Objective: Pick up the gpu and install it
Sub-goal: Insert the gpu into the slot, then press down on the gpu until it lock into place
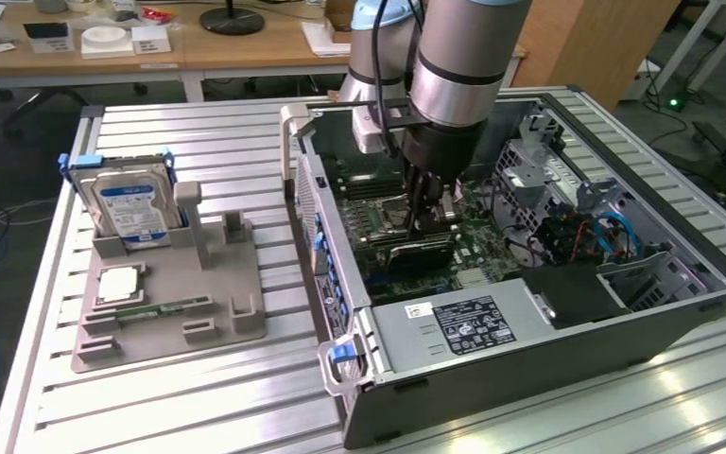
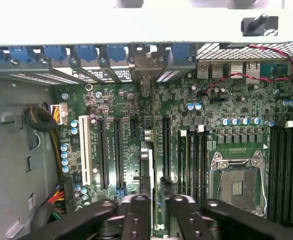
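The arm reaches straight down into the open computer case (image 1: 552,312), which lies on its side on the slatted surface (image 1: 212,397) so that the motherboard (image 2: 236,125) faces up and the slots can be reached from above. The tool (image 1: 429,213) hangs low over the board, and the gpu (image 1: 414,253) sits directly beneath it, standing on its long edge among the expansion slots.

In the wrist view the card runs edge-on as a thin pale strip (image 2: 146,165) from between the fingers (image 2: 136,215) away toward the rear wall of the case, where its silver bracket (image 2: 145,67) lines up with an opening in the row of blue slot clips (image 2: 86,52). That upright pose fits a card being pushed into a slot: edge down, bracket against the rear wall. Whether it is fully seated I cannot tell.

The tool is closing on the gpu at its upper edge, the two fingers still a little apart on either side of the thin card with only it between them.

Well away from the tool, outside the case, a grey fixture tray (image 1: 167,303) holds a hard drive (image 1: 129,208) upright, with a small chip (image 1: 124,284) and a memory stick (image 1: 162,309) lying flat, each in its own recess so it stays put.
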`<action>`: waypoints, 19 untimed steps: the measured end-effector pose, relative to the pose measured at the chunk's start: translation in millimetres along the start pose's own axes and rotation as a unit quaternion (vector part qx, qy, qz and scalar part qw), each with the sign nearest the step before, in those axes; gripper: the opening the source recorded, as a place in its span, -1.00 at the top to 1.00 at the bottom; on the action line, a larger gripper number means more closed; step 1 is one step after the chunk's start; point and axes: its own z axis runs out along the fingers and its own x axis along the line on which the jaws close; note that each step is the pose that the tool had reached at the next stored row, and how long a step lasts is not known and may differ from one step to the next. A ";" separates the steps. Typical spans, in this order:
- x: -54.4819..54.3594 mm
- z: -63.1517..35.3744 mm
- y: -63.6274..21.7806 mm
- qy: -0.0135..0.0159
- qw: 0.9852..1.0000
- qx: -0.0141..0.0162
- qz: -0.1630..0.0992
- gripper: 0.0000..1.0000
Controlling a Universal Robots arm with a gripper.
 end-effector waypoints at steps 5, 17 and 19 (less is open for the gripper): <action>0.0 0.0 0.0 0.000 1.000 0.000 0.000 0.60; 0.0 -0.1 0.0 0.000 1.000 0.000 0.000 0.76; 0.0 0.0 0.0 0.000 1.000 0.000 0.000 0.76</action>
